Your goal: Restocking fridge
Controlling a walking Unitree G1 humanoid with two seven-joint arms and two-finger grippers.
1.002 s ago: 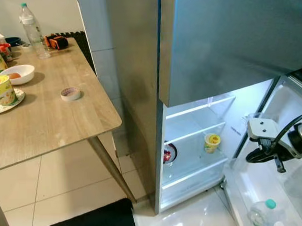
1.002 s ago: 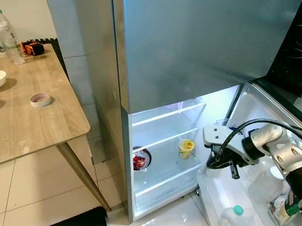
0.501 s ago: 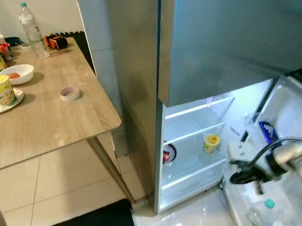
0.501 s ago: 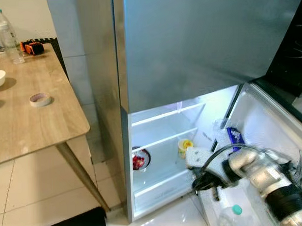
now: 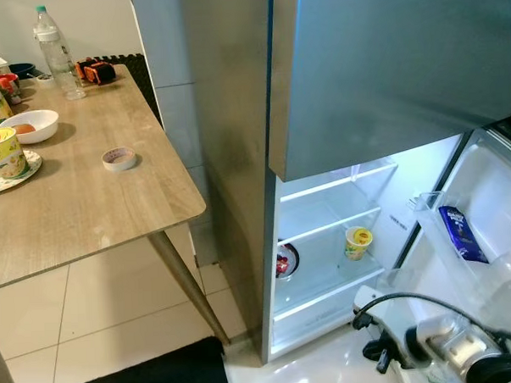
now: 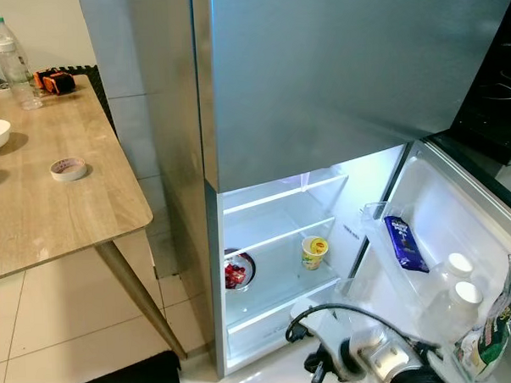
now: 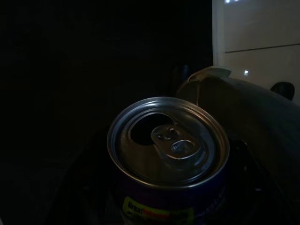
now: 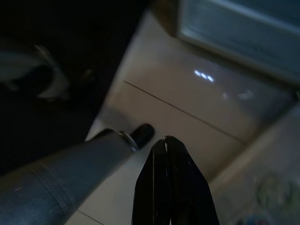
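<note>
- Fridge [image 6: 319, 95]: lower door [image 6: 460, 225] stands open and the interior is lit. A shelf holds a yellow cup [image 6: 315, 252] and a bowl of red fruit [image 6: 238, 271].
- Door racks hold a blue chocolate packet, two white-capped bottles [image 6: 457, 278] and a snack bag [image 6: 487, 338].
- Left gripper: the left wrist view shows a drink can [image 7: 168, 164] close before the camera, top already opened, seemingly clamped between the fingers, though these are too dark to make out.
- Right gripper [image 8: 171, 187]: fingers pressed together, empty, low over the tiled floor [image 8: 187, 117] beside the fridge base.
- Table [image 5: 78, 199] to the left carries further stock: a water bottle [image 5: 57, 52], a white bowl [image 5: 34, 126], a printed cup [image 5: 4, 152] and a tape roll [image 5: 118, 158].
- Judgement: the step in hand is loading the can. The next move calls for raising the left arm to a free shelf, keeping the opened can upright.
</note>
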